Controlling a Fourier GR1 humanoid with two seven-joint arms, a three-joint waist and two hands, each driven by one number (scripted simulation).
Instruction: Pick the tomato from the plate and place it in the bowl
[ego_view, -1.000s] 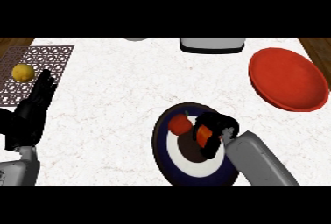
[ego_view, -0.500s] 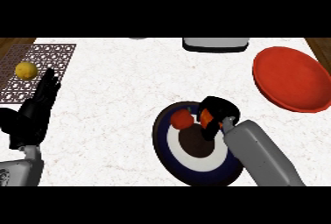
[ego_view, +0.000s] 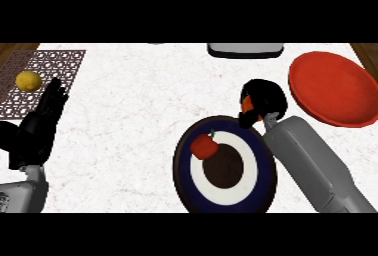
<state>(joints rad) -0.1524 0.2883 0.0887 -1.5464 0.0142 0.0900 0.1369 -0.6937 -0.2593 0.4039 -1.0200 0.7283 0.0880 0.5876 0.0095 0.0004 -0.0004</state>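
A dark blue plate (ego_view: 181, 167) with a white ring and brown centre lies at the lower middle of the counter. On its left part rests a red fruit with a green stem (ego_view: 204, 145). My right hand (ego_view: 264, 100) hovers just beyond the plate's far right rim, fingers curled round an orange-red tomato (ego_view: 248, 105), which is mostly hidden by them. The red bowl (ego_view: 332, 90) stands a short way to the right of that hand. At the left edge my left hand (ego_view: 40, 125) rests open, fingers up.
A yellow lemon (ego_view: 28, 80) lies on a brown patterned mat (ego_view: 59, 65) at the far left. A grey container (ego_view: 245, 49) stands at the counter's back edge, behind the right hand.
My right hand has risen off the plate with the tomato and moved back and right, toward the bowl. The red fruit stays on the plate. The left hand is still.
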